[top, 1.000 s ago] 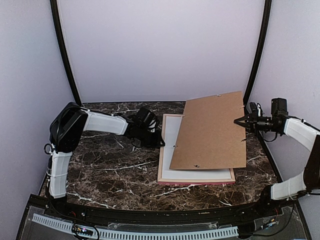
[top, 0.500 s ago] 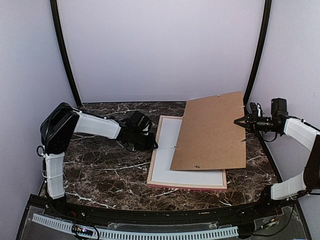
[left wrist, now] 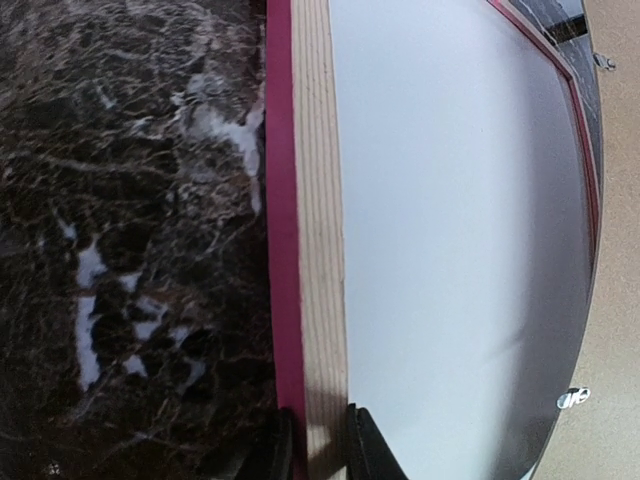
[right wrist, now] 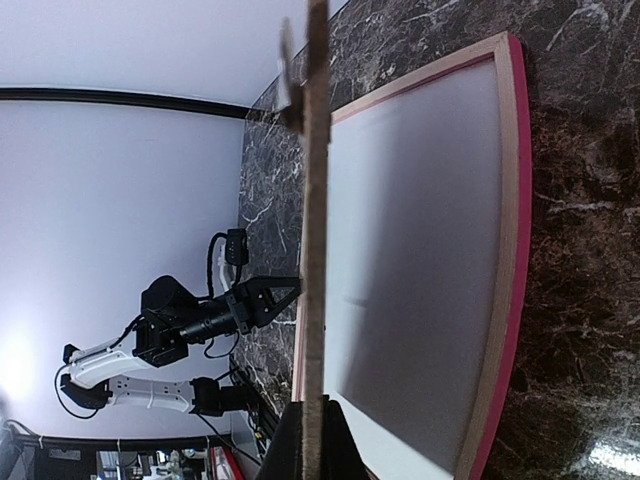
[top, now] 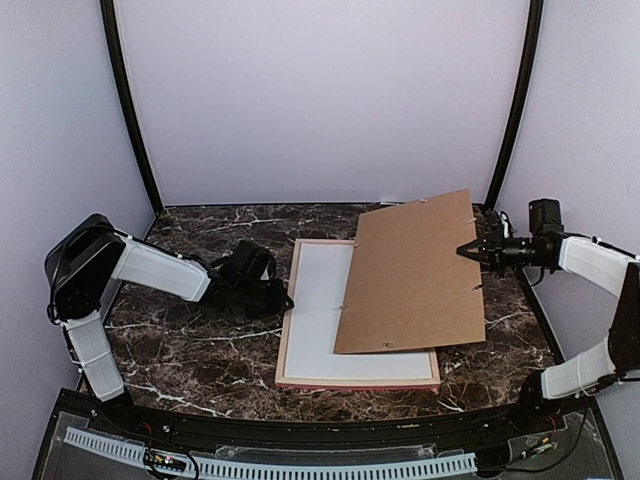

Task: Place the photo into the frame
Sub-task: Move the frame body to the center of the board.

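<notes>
Left wrist view: clamps the left gripper (left wrist: 318, 445) on the left rail of the frame (left wrist: 315, 250), pulling it to the left, face down. Pinches the backing board (top: 415, 270) in the right gripper (top: 463, 250), tilted up, leaving the photo (top: 320, 300) reachable. Lies white back up inside the frame, long axis seemingly near-to-far on the table (top: 190, 345).
</notes>
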### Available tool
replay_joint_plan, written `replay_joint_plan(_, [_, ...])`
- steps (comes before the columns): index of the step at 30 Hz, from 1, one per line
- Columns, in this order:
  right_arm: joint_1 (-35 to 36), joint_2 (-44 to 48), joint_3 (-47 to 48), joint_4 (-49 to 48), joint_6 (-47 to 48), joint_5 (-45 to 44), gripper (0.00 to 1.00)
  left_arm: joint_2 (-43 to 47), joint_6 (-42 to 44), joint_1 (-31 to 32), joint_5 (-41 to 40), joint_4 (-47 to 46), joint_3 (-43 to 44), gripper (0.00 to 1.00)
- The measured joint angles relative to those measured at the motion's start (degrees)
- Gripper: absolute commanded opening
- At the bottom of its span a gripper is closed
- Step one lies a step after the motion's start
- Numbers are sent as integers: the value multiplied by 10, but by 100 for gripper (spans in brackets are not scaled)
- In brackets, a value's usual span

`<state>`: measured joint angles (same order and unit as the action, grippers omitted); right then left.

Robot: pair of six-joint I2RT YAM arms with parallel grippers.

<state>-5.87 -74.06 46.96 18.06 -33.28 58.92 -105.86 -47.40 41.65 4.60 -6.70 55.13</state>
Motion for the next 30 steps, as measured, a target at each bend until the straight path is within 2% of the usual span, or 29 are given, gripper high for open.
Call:
replay_joint_plan(6, [21,-9,0,-27,-13,-2,0,42,-44,0,-23,-33,-63,4])
replay_joint_plan(14, [63,-27,-2,-76,-43,-4,0,63,-68,0,-34,-36,-88,14])
replay_joint_plan(20, [98,-49,-5,-109,-66,-1,0,65,-63,0,-32,-17,-80,31])
replay_joint_plan(22, [107,-56,-5,-120,-74,3,0,65,-59,-1,-29,2,-71,39])
replay_joint_plan(24, [113,-61,-5,-129,-78,6,0,66,-52,-4,-25,17,-62,52])
replay_joint_plan(26, [119,-64,-5,-138,-80,9,0,73,-42,-7,-23,30,-53,59])
replay_joint_plan(30, [129,-70,-5,-151,-82,17,0,101,-16,-17,-20,54,-30,67])
